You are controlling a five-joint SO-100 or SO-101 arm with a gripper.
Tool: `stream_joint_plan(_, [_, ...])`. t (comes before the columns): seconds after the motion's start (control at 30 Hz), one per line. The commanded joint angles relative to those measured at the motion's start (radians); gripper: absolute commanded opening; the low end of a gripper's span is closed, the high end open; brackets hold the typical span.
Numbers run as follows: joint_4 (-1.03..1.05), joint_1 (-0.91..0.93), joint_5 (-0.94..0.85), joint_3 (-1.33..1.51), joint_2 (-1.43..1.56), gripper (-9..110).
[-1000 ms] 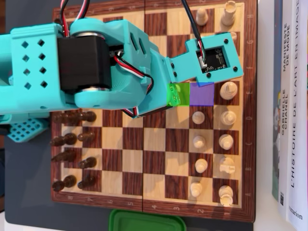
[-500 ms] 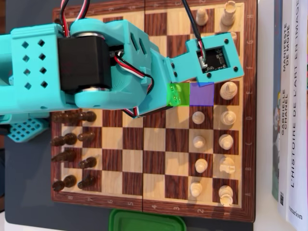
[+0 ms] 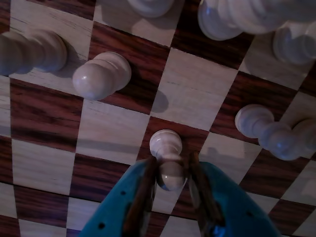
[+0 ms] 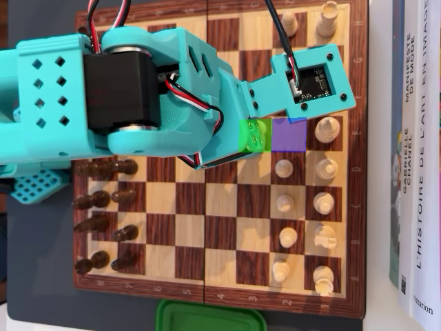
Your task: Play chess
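Observation:
In the wrist view my teal gripper (image 3: pixel 172 164) comes in from the bottom edge. Its two fingers close on either side of the round head of a white pawn (image 3: pixel 166 148), which stands upright on a dark square of the chessboard (image 3: pixel 192 89). In the overhead view the arm (image 4: pixel 158 89) covers the upper left of the board (image 4: pixel 207 207). Its tip is over a green-tinted square (image 4: pixel 253 134), beside a purple-tinted square (image 4: pixel 289 134). The jaws and the held pawn are hidden there under the arm.
White pieces ring the gripper in the wrist view: a pawn (image 3: pixel 101 75) upper left, taller pieces at right (image 3: pixel 276 131) and top right (image 3: pixel 242 17). In the overhead view, black pieces (image 4: pixel 103 200) stand left, white pieces (image 4: pixel 303 221) right, books (image 4: pixel 413 152) far right, a green container (image 4: pixel 210 317) below.

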Motion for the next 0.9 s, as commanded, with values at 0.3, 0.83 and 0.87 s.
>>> stream_joint_plan(0.3, [0.003,0.014,-0.003,-0.009,0.048,11])
stream_joint_plan(0.83, [0.005,0.014,-0.003,-0.008,0.069,11])
stream_joint_plan(0.87, [0.006,0.014,-0.003,-0.008,0.069,11])
